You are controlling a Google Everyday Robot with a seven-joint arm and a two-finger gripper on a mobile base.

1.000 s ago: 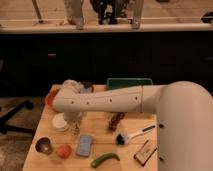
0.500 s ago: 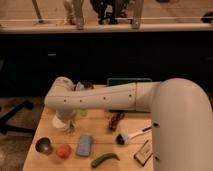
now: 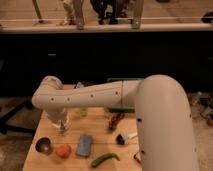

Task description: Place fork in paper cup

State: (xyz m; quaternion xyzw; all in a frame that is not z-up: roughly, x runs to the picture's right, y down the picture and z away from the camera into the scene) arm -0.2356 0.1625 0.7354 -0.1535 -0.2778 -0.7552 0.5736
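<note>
Shifting left | end effector (image 3: 62,126) higher than before; over table (image 3: 35,155)

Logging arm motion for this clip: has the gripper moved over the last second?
Yes. The gripper has shifted toward the table's left edge and nearer the camera, closing on the paper cup, which stayed put.

One camera is looking down from up high, behind the big white robot arm (image 3: 100,95). It is facing the light wooden table (image 3: 35,155). The pincer (image 3: 62,127) is hanging near the table's left side.
</note>
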